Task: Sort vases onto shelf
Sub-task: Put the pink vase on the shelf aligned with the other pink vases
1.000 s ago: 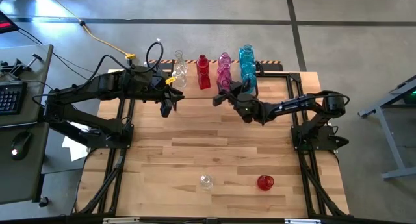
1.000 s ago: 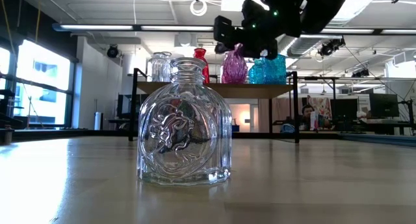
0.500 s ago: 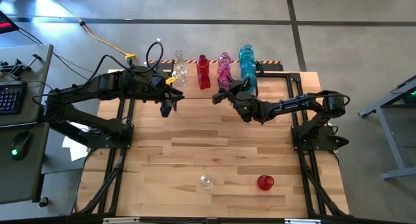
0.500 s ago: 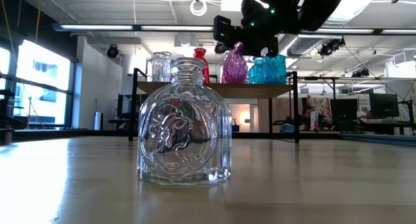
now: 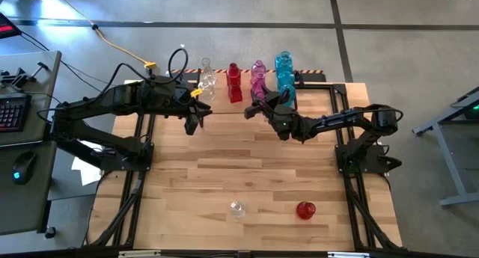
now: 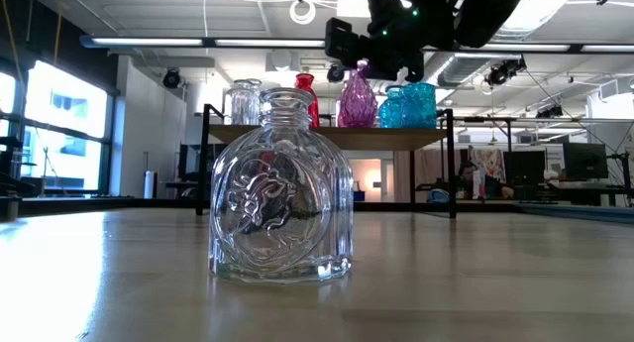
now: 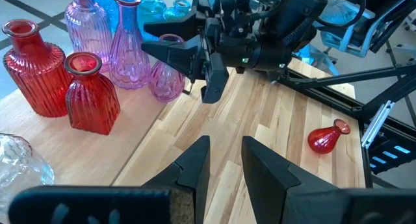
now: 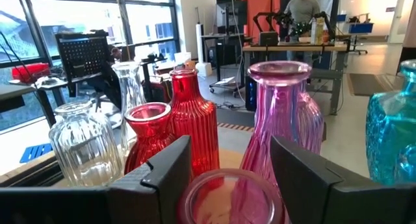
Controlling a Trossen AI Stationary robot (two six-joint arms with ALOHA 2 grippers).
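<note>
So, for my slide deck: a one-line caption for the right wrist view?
Right gripper straddles a pink vase on the shelf, facing red vases and clear vases.

In the right wrist view the pink vase [image 8: 229, 197] between the right gripper's fingers [image 8: 162, 172] was cut off by the picture's bottom edge, so its body and any contact with the pads could not be made out. The blue vase [image 8: 392, 136] ran off the side. In the low view the right gripper [image 6: 369, 47] hid part of the vases on the shelf [image 6: 327, 136].
</note>
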